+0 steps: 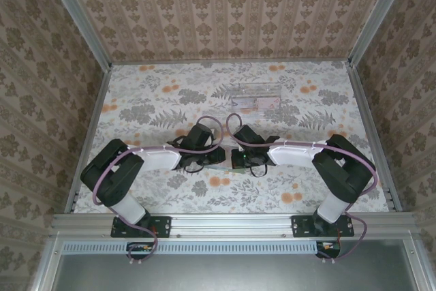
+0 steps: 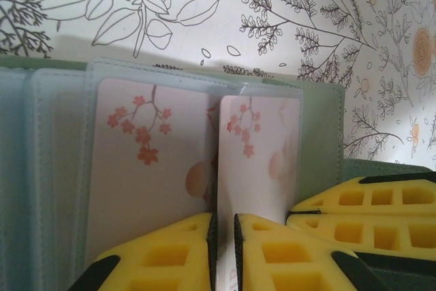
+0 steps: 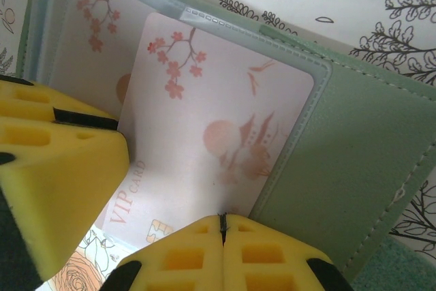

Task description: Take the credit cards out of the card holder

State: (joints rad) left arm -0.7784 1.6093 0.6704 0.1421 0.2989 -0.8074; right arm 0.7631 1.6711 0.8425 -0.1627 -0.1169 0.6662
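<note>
left wrist view: the left gripper (image 2: 225, 226) has its yellow foam-padded fingers nearly together, pinching the near end of a pale pink plastic card printed with red blossoms (image 2: 262, 161). so narrow a hold suits a thing this thin, and taking the exposed end should let the card slide out along its pocket. the card is mostly inside the soft grey-green wallet-like card holder (image 2: 320, 134), which lies open and flat on the flower-patterned table (image 2: 306, 25). a second pink blossom card (image 2: 146, 168) sits in the neighbouring clear sleeve (image 2: 61, 168). the right gripper (image 2: 306, 215) rests at the holder's near right corner.

right wrist view: the right gripper's jaws are pressed fully together at the holder's near edge, just beside the held card. this is most likely so the holder is not dragged along. whether a layer of the holder is caught between them cannot be told. the card's lettered end pokes out of the sleeve beside a left finger.

top external view: both arms reach inward and meet at the table's middle. a clear plastic tray (image 1: 259, 97) stands well beyond them, probably meant for the freed cards.
</note>
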